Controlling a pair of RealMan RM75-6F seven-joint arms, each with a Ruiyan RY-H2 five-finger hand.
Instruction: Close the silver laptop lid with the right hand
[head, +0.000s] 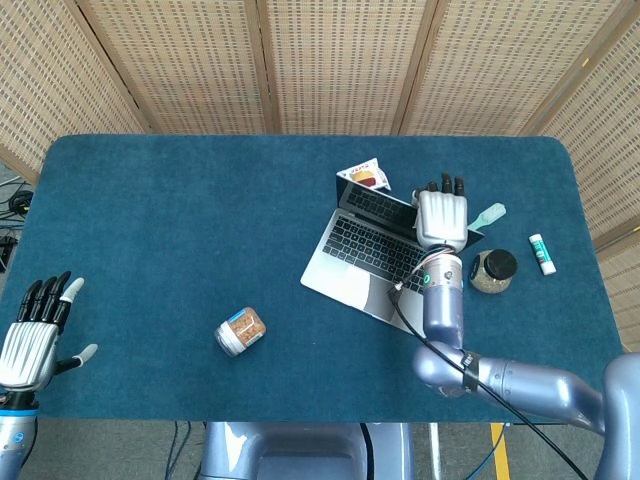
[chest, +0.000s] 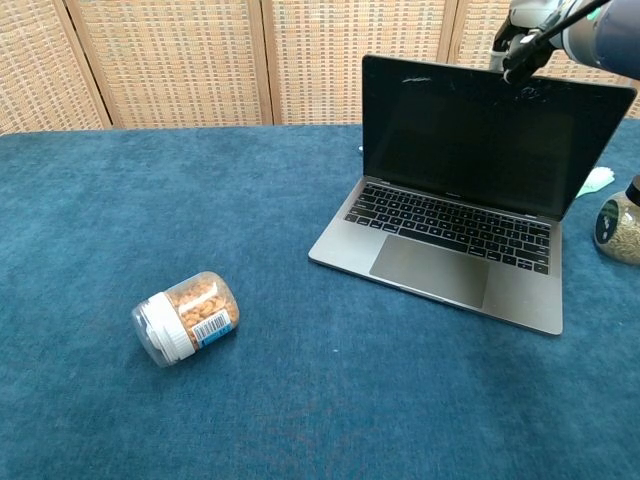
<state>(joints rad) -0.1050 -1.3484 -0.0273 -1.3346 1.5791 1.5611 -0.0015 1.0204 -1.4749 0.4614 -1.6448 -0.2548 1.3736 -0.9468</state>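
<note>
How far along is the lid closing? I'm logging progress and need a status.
Done: the right hand has reached the top edge of the silver laptop lid, fingers draped over it. In hand: the push is only starting; in the chest view the screen stands near upright. Left: fold the lid down onto the keyboard. The left hand idles open.

Bright even lighting, soft faint shadows, sharp focus, faint glare streaks on the laptop screen (chest: 470, 130)

One laptop (head: 368, 240), two jars (head: 241, 331) (head: 492, 270), one snack packet (head: 365, 175), one tube (head: 541, 253).
</note>
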